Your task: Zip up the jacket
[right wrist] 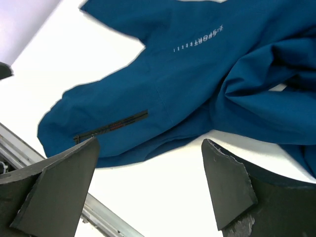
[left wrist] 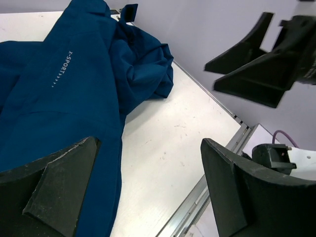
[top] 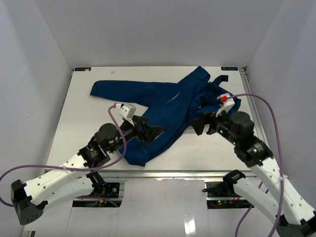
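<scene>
The royal-blue jacket [top: 168, 106] lies crumpled on the white table [top: 74, 123]. One sleeve reaches to the back left, the body runs toward the near edge, and a bunched part lies at the right. My left gripper [top: 150, 131] hovers open over the jacket's lower body. In the left wrist view the jacket [left wrist: 59, 89] fills the left side and my left gripper [left wrist: 148, 143] holds nothing. My right gripper [top: 200, 126] stands open beside the bunched part. In the right wrist view my right gripper [right wrist: 149, 142] is over bare table, with the jacket [right wrist: 197, 64] and a black pocket zipper [right wrist: 111, 127] beyond it.
An aluminium rail [top: 163, 173] runs along the table's near edge. White walls close in the back and both sides. Purple cables [top: 269, 106] loop off each arm. The right gripper's black fingers [left wrist: 247, 64] appear at the upper right of the left wrist view.
</scene>
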`<act>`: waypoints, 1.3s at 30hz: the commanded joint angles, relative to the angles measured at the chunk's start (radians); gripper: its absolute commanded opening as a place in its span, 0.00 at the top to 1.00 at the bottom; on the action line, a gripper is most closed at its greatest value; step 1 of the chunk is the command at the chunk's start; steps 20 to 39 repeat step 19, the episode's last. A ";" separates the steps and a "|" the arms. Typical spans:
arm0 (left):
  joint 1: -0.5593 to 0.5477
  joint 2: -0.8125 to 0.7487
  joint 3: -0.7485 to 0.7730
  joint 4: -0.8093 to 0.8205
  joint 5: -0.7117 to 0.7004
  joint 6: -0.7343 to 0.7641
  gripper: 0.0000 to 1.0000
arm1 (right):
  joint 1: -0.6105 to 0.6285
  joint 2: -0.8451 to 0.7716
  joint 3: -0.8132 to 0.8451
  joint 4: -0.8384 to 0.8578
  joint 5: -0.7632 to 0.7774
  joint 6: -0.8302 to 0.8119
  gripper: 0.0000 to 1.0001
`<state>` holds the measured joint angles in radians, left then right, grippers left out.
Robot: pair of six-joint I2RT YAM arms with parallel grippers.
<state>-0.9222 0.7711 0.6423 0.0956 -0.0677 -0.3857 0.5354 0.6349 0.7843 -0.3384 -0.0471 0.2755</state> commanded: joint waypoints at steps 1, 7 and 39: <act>0.002 -0.067 -0.090 0.171 0.119 0.045 0.02 | 0.005 -0.111 -0.020 0.011 0.046 -0.030 0.10; 0.000 -0.103 -0.106 0.177 0.175 0.037 0.02 | 0.004 -0.171 -0.038 0.011 0.079 -0.032 0.10; 0.000 -0.131 -0.128 0.174 0.156 0.045 0.02 | 0.005 -0.145 -0.045 0.013 0.069 -0.036 0.10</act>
